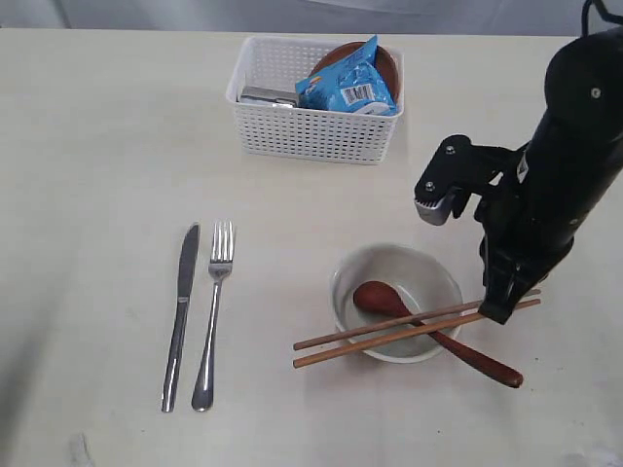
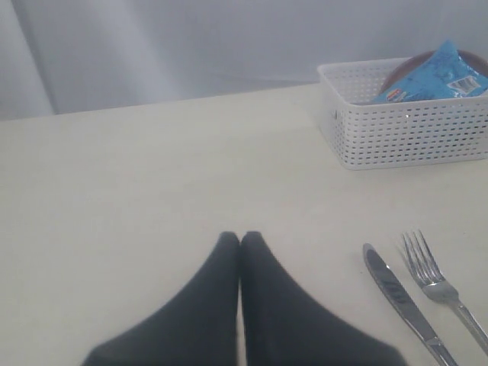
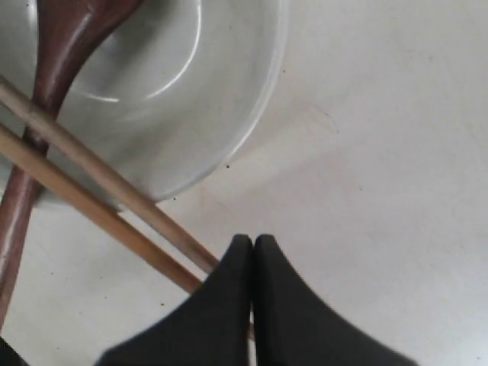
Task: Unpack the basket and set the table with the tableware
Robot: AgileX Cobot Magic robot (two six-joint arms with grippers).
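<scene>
You've got knife (image 1: 181, 311), fork (image 1: 214, 311), bowl (image 1: 428, 277), spoon (image 1: 375, 297), chopsticks (image 1: 341, 347) out; plate (image 1: 387, 60) and cup (image 1: 265, 95) wait in the basket (image 1: 311, 136). Left claw (image 2: 241, 236) and right claw (image 3: 253, 240) both pinched closed.

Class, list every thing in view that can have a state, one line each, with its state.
basket: partly unpacked, holding chips packet, brown plate and steel cup.
bowl: upright on table, spoon head inside.
chopsticks: laid across bowl rim.
knife, fork: flat on table, side by side.
left gripper: shut, empty.
right gripper: shut, at chopsticks' ends.
</scene>
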